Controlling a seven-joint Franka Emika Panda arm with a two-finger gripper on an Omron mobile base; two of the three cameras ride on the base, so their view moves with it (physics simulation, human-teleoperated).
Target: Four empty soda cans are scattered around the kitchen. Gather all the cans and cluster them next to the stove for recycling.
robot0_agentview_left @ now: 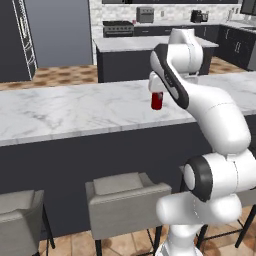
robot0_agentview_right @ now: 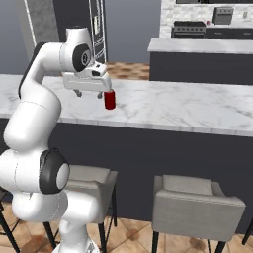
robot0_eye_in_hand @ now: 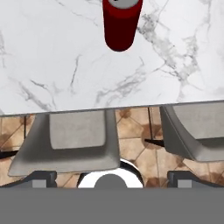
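Note:
One red soda can with a silver top stands upright on the long white marble counter, near its middle. My gripper hangs high over the counter's near edge, well short of the can, jaws open and empty. In the hand view the can sits at the top edge, well beyond my spread fingertips. The stove, a black range, stands far off against the back wall.
Grey stools are tucked under the counter's near edge, over brown tile floor. A dark island with a marble top lies between the counter and the stove. A grey toaster oven sits beside the stove.

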